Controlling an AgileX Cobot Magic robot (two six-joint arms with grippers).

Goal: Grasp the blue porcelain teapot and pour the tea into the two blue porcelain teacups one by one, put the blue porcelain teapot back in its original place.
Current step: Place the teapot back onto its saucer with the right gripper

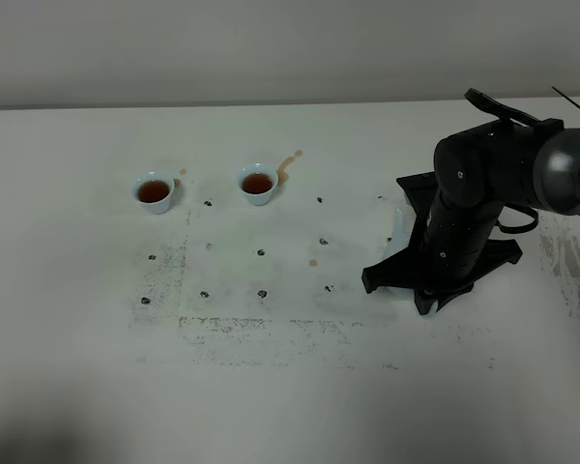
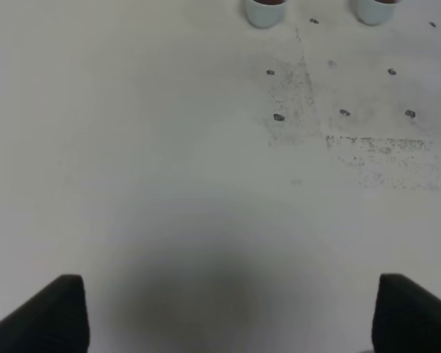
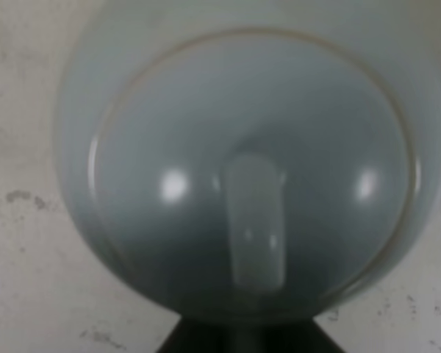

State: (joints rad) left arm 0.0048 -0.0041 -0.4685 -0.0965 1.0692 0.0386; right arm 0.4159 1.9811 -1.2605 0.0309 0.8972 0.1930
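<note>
Exterior high view: two small blue cups are seen side by side on the far part of the white table (image 1: 68, 319), the left cup (image 1: 156, 192) and the right cup (image 1: 257, 184), both filled with dark tea. Brown splashes (image 1: 290, 162) lie just beside the right cup, and a smaller drop (image 1: 312, 262) is seen nearer the middle. Small dark marks (image 1: 261, 252) are scattered in rows over a scuffed patch between the cups and the right arm (image 1: 483, 184).

The teapot (image 3: 242, 169) is almost wholly covered by the right arm in the high view; only a pale sliver shows at the arm's left edge. In the right wrist view it fills the picture, blurred, with its lid knob in the middle and the table beneath it. The right gripper (image 1: 435, 275) is lowered over the pot, its fingers shut.

The left gripper (image 2: 228, 316) is held spread above bare table, nothing between its fingers (image 2: 51, 312), well apart from the cups. Wide open table lies to the left and front.
</note>
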